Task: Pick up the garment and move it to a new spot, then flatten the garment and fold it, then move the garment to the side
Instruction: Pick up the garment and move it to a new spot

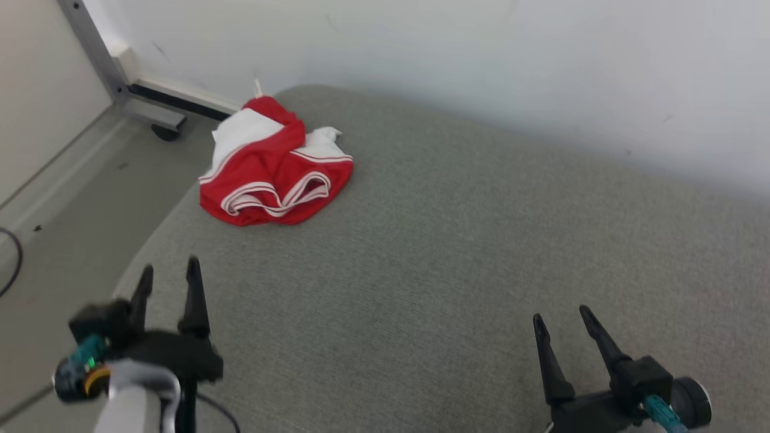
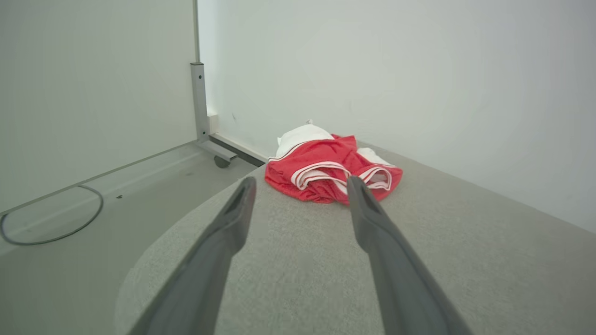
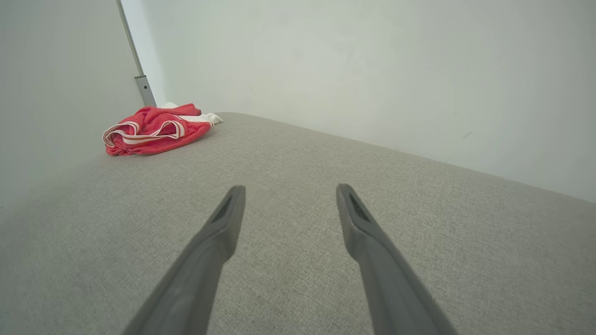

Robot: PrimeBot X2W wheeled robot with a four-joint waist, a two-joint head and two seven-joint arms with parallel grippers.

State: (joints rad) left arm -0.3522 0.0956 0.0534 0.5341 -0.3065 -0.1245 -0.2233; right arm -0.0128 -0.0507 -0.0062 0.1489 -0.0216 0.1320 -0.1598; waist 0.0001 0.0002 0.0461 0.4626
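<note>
The left gripper (image 1: 169,266) sits at about 8 o'clock in the head view. Its two dark fingers point up the picture and stand wide apart with nothing between them. The right gripper (image 1: 560,314) is at about 5 o'clock, also spread wide and empty, with its fingers leaning slightly toward 11 o'clock. Both hang over the near part of a grey cloth-covered surface (image 1: 457,240), and neither touches the garment.

The garment (image 1: 274,174) is a crumpled heap of red fabric with white panels and white striped trim. It lies at about 11 o'clock on the surface, close to the rounded far-left corner and near the pale wall (image 1: 481,48). From the left gripper it lies toward 1 o'clock, a clear stretch of bare cloth away. From the right gripper it lies toward 10 o'clock, well apart.

In the left wrist view the heap sits just past the fingertips at 12 o'clock, and the right-hand fingertip overlaps its near red edge in the picture. In the right wrist view the heap is small, at about 10 o'clock beyond the open fingers.

Off the surface, at about 10 o'clock in the head view, is grey floor (image 1: 72,228). On the floor a grey metal frame (image 1: 96,48) stands on a dark caster (image 1: 165,131), and a dark cable (image 1: 13,264) curves along the left edge.
</note>
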